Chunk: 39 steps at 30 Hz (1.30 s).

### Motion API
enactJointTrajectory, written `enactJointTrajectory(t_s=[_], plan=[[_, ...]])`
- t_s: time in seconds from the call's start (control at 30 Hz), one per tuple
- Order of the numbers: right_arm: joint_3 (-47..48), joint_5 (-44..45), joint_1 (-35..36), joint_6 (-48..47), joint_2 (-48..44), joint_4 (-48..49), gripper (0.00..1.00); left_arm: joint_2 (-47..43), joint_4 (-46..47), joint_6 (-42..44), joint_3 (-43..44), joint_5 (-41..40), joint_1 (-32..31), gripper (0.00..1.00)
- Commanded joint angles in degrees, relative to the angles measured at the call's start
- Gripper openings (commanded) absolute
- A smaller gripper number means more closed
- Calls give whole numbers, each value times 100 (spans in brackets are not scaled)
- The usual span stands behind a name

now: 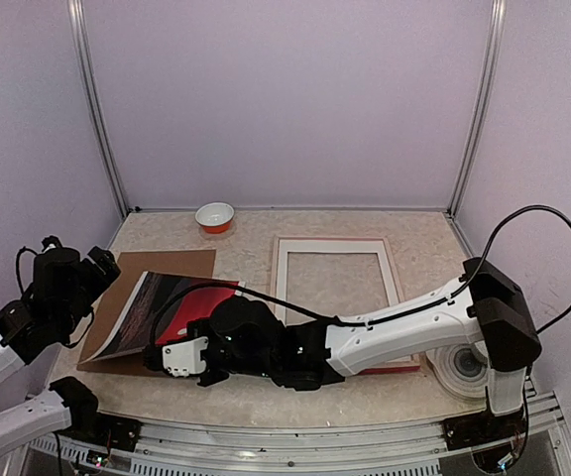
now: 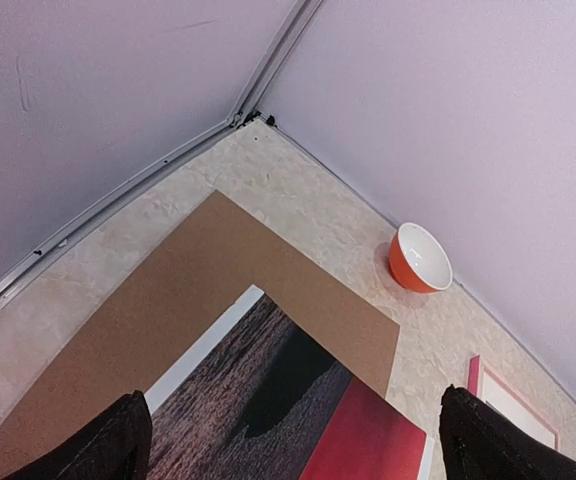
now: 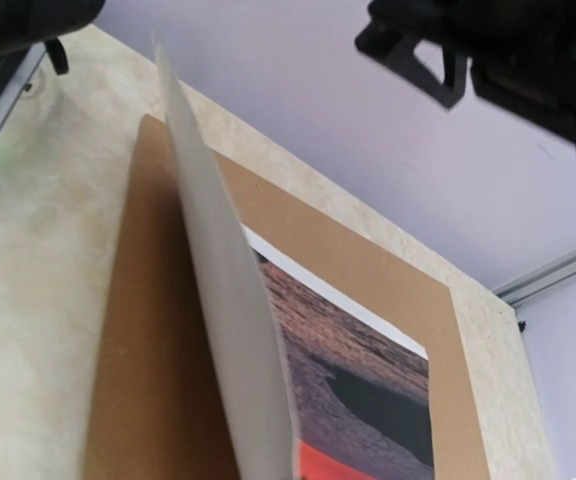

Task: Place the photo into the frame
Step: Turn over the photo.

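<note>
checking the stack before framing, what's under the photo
A brown board lies under the photo, showing past its far and left sides. The right hand holds the photo's near edge raised. The board's middle is covered, so anything there is hidden.

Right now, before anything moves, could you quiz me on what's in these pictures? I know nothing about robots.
1. True or false: the left gripper stands open.
2. Fill in: the bowl is white inside and ___ outside.
3. What lies under the photo? A the brown board; B the bowl; C a towel.

Key: 1 true; 2 orange; 3 A.
</note>
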Motion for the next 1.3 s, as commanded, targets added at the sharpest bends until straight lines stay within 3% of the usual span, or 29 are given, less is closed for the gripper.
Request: enactJointTrajectory(t_s=[0.0, 1.27], plan=[[-212, -177, 9, 285, -544, -204, 0, -137, -149, 377, 156, 23, 210, 99], [-1725, -1146, -630, 1837, -4347, -596, 0, -101, 61, 440, -102, 277, 390, 99]])
